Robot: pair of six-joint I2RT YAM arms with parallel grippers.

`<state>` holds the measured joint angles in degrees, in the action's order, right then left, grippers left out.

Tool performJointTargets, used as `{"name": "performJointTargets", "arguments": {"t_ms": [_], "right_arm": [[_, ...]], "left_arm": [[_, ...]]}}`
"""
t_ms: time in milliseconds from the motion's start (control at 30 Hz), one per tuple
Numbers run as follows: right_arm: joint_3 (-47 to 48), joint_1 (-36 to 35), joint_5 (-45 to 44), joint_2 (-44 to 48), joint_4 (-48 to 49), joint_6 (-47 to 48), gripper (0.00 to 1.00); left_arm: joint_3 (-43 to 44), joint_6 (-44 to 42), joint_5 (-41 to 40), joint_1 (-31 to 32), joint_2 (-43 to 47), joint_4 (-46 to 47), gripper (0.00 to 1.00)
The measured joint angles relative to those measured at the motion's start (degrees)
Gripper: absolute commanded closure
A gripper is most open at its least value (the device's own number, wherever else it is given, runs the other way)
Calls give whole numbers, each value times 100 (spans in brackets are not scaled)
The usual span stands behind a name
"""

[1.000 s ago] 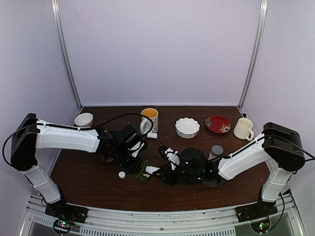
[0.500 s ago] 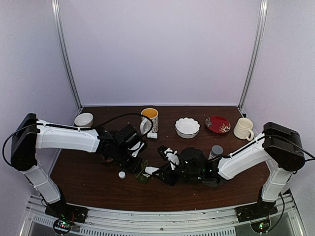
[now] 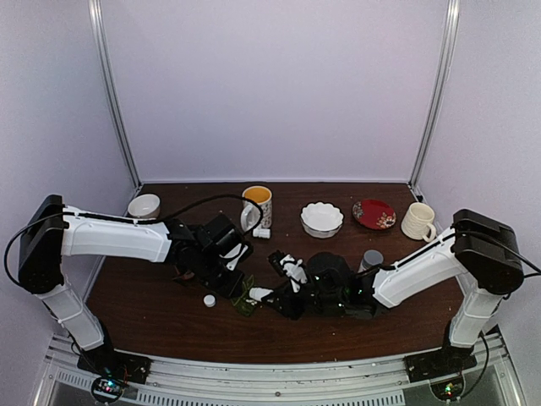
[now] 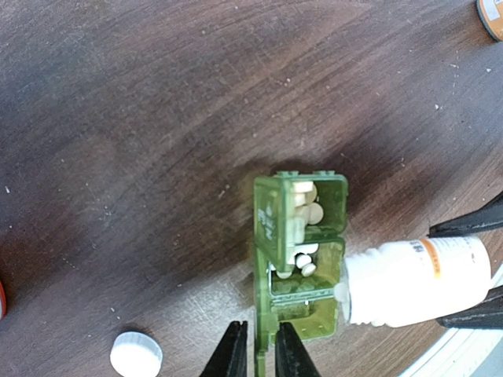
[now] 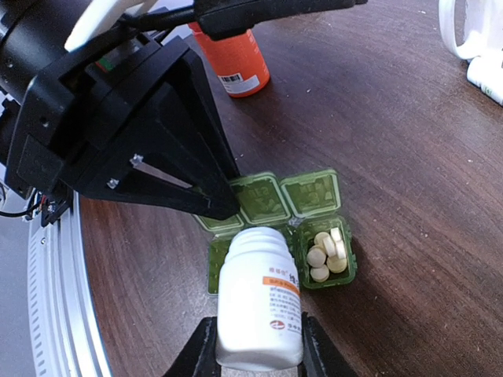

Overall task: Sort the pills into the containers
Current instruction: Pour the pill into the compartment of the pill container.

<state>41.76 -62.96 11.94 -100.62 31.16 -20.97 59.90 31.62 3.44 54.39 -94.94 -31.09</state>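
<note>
**Dark green plastic pill box during filling**

It lies open on the brown wooden desk. The left claw pinches one of its open lids. The right claw clamps a white plastic bottle tipped towards a compartment. Nothing has visibly shifted over the last second, so pouring seems stalled.

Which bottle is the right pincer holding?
The white bottle, held in the right pincer with its mouth at the pill box. The orange bottle sits apart, untouched.
</note>
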Motion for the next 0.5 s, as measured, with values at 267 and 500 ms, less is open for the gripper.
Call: {"name": "performJointTargets", "arguments": {"t_ms": [267,500], "right_arm": [[-33,0,4,0,-11,-11,100],[-39,0,11,-2,48,-33,100]], "left_arm": [[44,-2,-4,0,0,-22,85],[52,0,-9,0,0,-22,85]]}}
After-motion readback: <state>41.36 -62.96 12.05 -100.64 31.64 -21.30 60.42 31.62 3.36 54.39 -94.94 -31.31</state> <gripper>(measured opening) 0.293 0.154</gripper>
